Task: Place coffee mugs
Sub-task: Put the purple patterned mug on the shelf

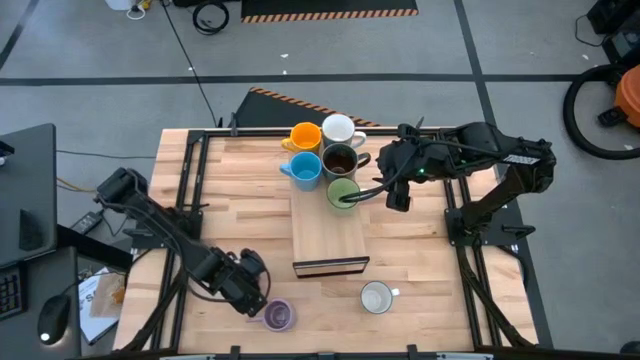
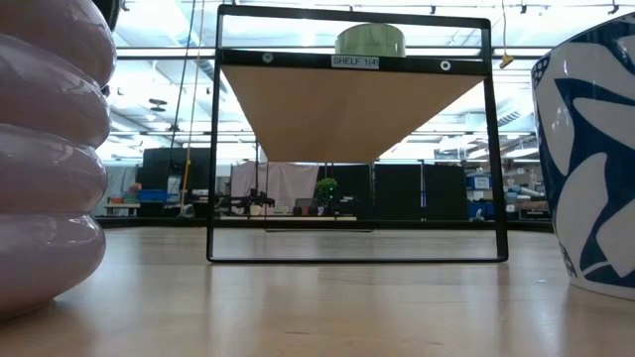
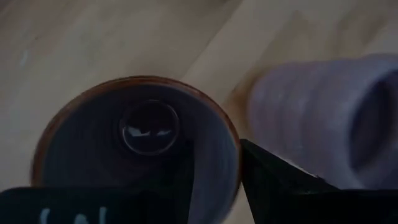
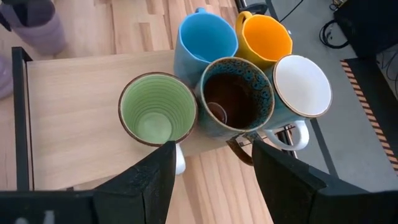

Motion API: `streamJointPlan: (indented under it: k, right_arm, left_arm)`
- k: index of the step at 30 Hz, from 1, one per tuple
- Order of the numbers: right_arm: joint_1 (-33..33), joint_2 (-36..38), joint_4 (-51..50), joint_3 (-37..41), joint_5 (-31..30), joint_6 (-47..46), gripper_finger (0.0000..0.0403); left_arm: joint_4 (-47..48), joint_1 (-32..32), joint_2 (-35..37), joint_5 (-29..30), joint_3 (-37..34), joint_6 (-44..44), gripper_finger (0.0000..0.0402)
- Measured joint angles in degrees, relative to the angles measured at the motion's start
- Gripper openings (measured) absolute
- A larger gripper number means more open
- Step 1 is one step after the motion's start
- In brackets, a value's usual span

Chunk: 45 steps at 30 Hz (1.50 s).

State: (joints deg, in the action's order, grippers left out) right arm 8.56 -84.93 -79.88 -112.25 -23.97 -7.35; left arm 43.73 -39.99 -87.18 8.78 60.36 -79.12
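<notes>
At the board's far end: orange mug (image 1: 305, 137), white mug (image 1: 338, 129), blue mug (image 1: 305, 169), brown mug (image 1: 339, 160), green mug (image 1: 342, 192).
Right gripper (image 1: 372, 193): half open beside the green mug's rim.
Left gripper (image 1: 262, 306): part open at the lavender mug's rim.

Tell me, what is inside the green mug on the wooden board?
Nothing shows inside the green mug, only ringed green walls and a bare bottom. It stands on the wooden board beside the dark brown mug. The right gripper hovers open above. What is underneath the mug is covered.

Grey concrete floor (image 1: 420, 50) surrounds the wooden table (image 1: 420, 250). Beyond the table: yellow-black hazard strip (image 1: 330, 13), coiled black cable (image 1: 210, 16). Beside the table: dark desk (image 1: 25, 190). Bright ceiling lights (image 2: 149, 40).
</notes>
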Motion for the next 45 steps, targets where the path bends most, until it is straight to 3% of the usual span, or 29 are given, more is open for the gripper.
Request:
streamJointPlan:
  k: [9, 16, 18, 26, 33, 39, 45]
  right_arm:
    - [0.0, 0.0, 0.0, 0.0, 0.0, 0.0, 0.0217]
    - [0.0, 0.0, 0.5, 0.0, 0.0, -0.4, 0.0217]
    - [0.0, 0.0, 0.5, 0.0, 0.0, -0.4, 0.0217]
    - [0.0, 0.0, 0.5, 0.0, 0.8, -0.4, 0.0217]
    - [0.0, 0.0, 0.8, 0.0, 0.9, 0.0, 0.0217]
    - [0.0, 0.0, 1.9, 0.0, 0.4, 0.2, 0.0217]
    - [0.0, 0.0, 1.8, 0.0, -0.1, 0.2, 0.0217]
  left_arm:
    - [0.6, 0.7, -4.7, -0.4, 0.0, 2.2, 0.012]
    - [1.2, 2.3, -4.7, -2.5, 0.1, 7.4, 0.0033]
    - [1.4, 3.0, -4.6, -3.5, 0.1, 9.7, 0.0025]
    - [7.7, 8.5, 2.7, -5.5, 0.7, 18.8, 0.0025]
    - [16.7, 17.9, 9.7, 1.8, 10.1, 32.4, 0.0025]
    - [19.2, 26.5, 9.2, 4.4, 20.5, 51.1, 0.0025]
    - [18.2, 30.1, 6.4, 4.3, 27.6, 70.0, 0.0025]
